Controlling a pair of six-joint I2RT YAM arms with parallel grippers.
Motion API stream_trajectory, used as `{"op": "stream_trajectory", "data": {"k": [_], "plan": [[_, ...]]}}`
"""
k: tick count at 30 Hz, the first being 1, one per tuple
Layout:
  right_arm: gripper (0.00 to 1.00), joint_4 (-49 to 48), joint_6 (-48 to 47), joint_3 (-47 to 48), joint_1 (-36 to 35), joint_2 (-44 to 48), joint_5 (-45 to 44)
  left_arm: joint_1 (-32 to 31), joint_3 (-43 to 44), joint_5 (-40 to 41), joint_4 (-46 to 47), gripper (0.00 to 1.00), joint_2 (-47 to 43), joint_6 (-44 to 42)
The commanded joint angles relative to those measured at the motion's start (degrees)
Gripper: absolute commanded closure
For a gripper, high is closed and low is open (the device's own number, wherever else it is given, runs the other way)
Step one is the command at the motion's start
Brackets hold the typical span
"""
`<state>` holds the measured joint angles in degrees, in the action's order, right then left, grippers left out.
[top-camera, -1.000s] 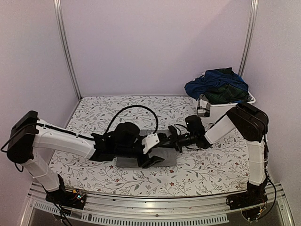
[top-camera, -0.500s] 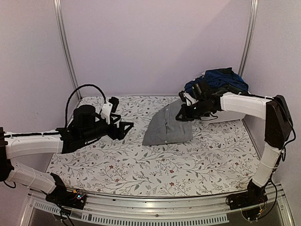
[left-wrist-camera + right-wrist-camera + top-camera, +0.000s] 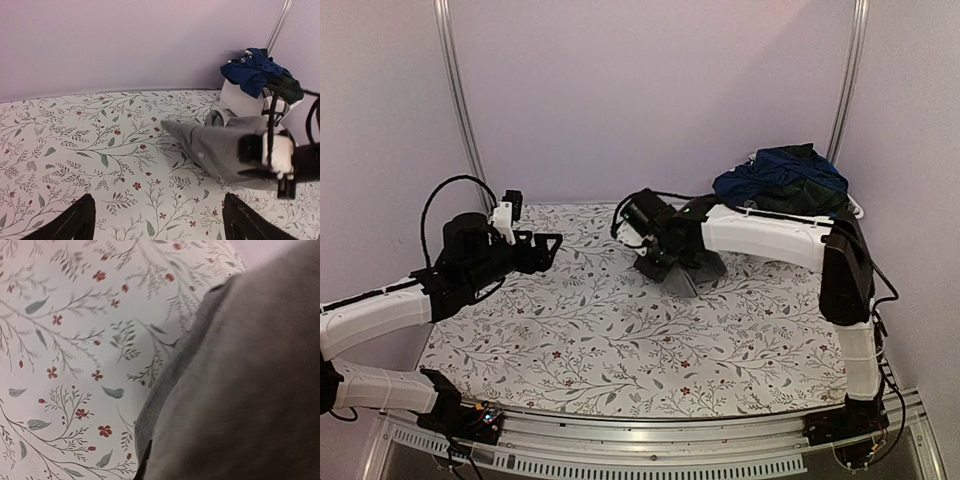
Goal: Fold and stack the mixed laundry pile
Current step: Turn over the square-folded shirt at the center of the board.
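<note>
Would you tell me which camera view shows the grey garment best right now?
The left wrist view: the grey garment shows nearly whole, its corner pointing left. The top view has it small, partly behind the right pincer. The right wrist view gives only a close-up of fabric.

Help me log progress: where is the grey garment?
Top view: the grey garment is in the right gripper, at the far middle of the table, left of the bin.
</note>
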<state>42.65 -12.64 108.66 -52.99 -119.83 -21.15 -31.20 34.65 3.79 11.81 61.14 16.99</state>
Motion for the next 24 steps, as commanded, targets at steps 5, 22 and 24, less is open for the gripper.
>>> {"op": "stream_trajectory", "data": {"k": [5,22,24], "plan": [[1.0,7.54,-7.54,-1.92,-16.47,-14.49,-4.42,6.83,-1.27,0.55,-6.8,0.12,-4.95,7.3],[0.12,3.46,1.58,-2.76,-24.05,-7.27,-8.65,12.34,-4.86,-11.32,-7.43,0.15,2.22,15.2],[0.03,-0.78,1.45,-4.08,-23.75,-0.64,-4.18,11.62,-5.26,-12.62,-7.42,0.16,2.6,15.35]]}}
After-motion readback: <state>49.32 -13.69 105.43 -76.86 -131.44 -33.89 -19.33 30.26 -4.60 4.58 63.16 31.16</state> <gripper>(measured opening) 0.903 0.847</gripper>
